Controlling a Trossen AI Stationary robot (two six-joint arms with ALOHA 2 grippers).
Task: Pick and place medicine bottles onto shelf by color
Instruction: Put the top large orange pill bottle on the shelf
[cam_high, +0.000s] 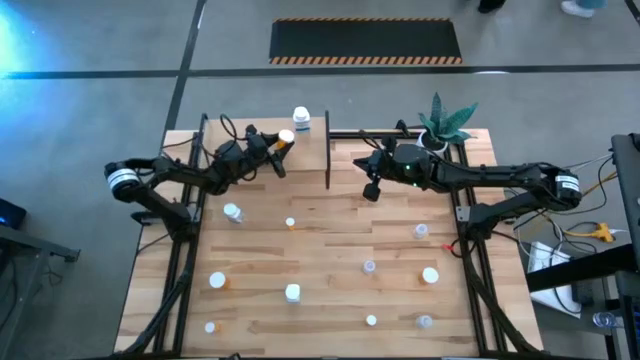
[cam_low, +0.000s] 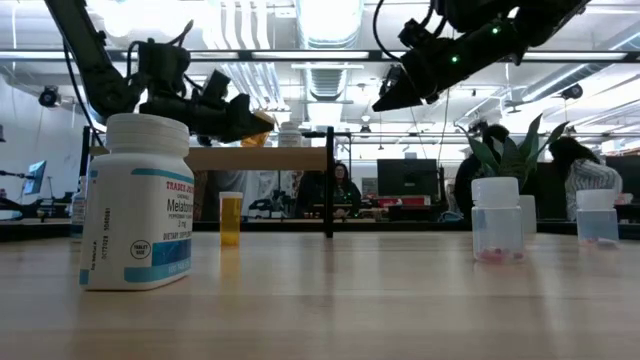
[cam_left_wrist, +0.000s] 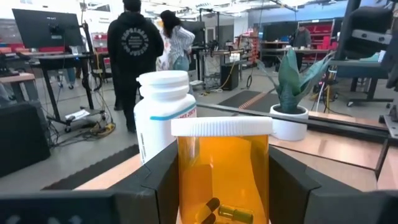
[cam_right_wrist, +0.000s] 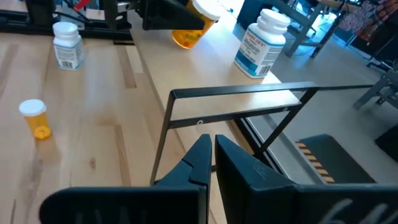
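My left gripper (cam_high: 283, 143) is over the shelf (cam_high: 305, 165) at the table's far side, shut on an orange medicine bottle (cam_left_wrist: 222, 168) with a white cap. A white medicine bottle (cam_high: 302, 121) stands upright on the shelf's far edge, just beyond the orange one. My right gripper (cam_high: 371, 190) hangs shut and empty above the table, right of the shelf's dark divider (cam_high: 327, 150). Several more medicine bottles (cam_high: 292, 292) stand scattered on the tabletop. My left gripper pinches the orange bottle's body (cam_left_wrist: 186, 186) between its two fingers (cam_left_wrist: 149, 186), one on each side below the white cap. The fingers reach in about level from the table's left. The bottle stands upright in the hold above the shelf board; its base is hidden.
A white pot with a green plant (cam_high: 445, 125) stands at the far right corner. Black posts and a rail (cam_right_wrist: 242, 93) frame the shelf. Close to the low camera stand a large white bottle (cam_low: 138, 205), an orange one (cam_low: 231, 218) and clear ones (cam_low: 497, 220).
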